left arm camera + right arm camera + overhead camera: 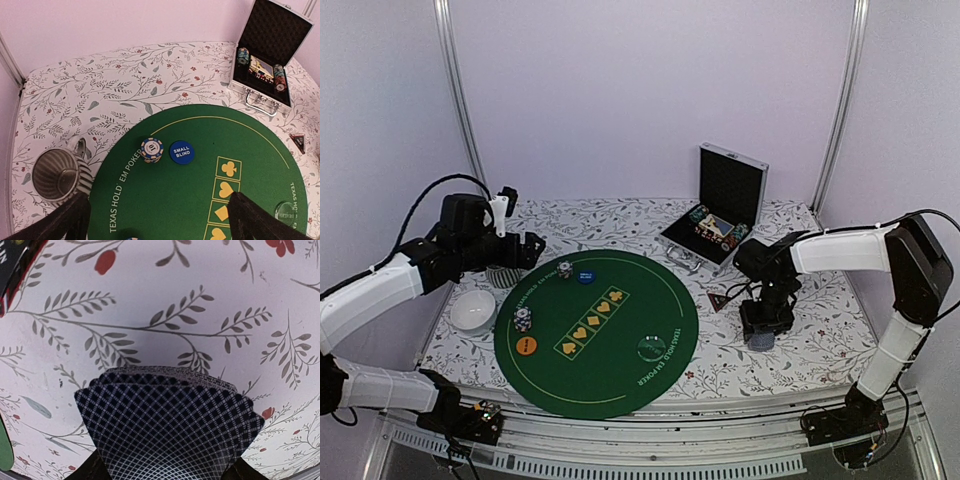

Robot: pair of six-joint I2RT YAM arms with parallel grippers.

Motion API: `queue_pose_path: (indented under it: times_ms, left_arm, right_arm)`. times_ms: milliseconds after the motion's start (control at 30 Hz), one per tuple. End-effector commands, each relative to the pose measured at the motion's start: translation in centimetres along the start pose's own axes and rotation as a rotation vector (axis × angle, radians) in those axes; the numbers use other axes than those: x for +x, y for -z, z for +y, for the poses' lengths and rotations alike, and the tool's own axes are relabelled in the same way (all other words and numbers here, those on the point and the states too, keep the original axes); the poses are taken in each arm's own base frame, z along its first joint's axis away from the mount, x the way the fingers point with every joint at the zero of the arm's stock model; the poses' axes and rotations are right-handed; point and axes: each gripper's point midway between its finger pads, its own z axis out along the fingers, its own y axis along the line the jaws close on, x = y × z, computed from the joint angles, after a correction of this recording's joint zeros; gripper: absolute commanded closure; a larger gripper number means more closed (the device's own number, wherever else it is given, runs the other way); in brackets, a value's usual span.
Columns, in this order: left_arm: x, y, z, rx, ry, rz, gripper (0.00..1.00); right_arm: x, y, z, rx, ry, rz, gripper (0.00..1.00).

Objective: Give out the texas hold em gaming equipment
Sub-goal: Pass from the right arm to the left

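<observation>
top external: table under a white floral cloth (820, 345), round green mat (620, 370) on it reaching toward the near edge, pale lilac walls (650, 90) behind and at both sides, metal posts (460, 100) in the back corners. near to far on the mat: orange disc (527, 346) and clear disc (650, 347), chip stack (523, 320), a row of yellow suit boxes (592, 322), then second chip stack (565, 269) just beside blue disc (585, 275). left of the mat, bowl (473, 310) near, striped cup (503, 275) behind it. right of the mat, cards (763, 342) lie on the cloth, triangle (718, 300) further back, both off the green. open case (715, 215) at the far edge, lid up, more chips (279, 77) and cards inside. left gripper (159, 200) hangs over the mat's far-left edge beside the cup, jaws wide, nothing in them. right gripper (760, 335) points straight down onto the cards; right wrist view shows the fanned cards between its fingers (87, 471), jaws part way, can't tell if they pinch. right arm crosses above the cloth and hides the strip behind the cards. left arm covers the cloth's far-left corner.
</observation>
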Motion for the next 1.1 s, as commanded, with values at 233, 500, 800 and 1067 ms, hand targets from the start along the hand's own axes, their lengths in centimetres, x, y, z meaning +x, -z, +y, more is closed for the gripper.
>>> queue_pose_path:
  times_ms: [233,500,800,1067]
  left_arm:
    - [-2.5,2.5,-4.3,0.276,0.053,-0.093,0.14]
    - [-0.6,6.9,-12.3,0.832,0.145,0.046,0.18]
    - [2.7,7.6,-13.8,0.953,0.151,0.130,0.08]
    - [3.5,6.4,-14.3,0.945,0.163,0.163,0.20]
  right_arm:
    - [-2.2,8.4,11.9,-0.058,0.452,-0.227,0.52]
    - [-1.9,14.8,25.9,-0.180,0.872,-0.506,0.51]
    - [-0.2,19.0,33.3,-0.299,1.132,-0.717,0.50]
    - [1.0,19.1,35.7,-0.296,1.224,-0.760,0.50]
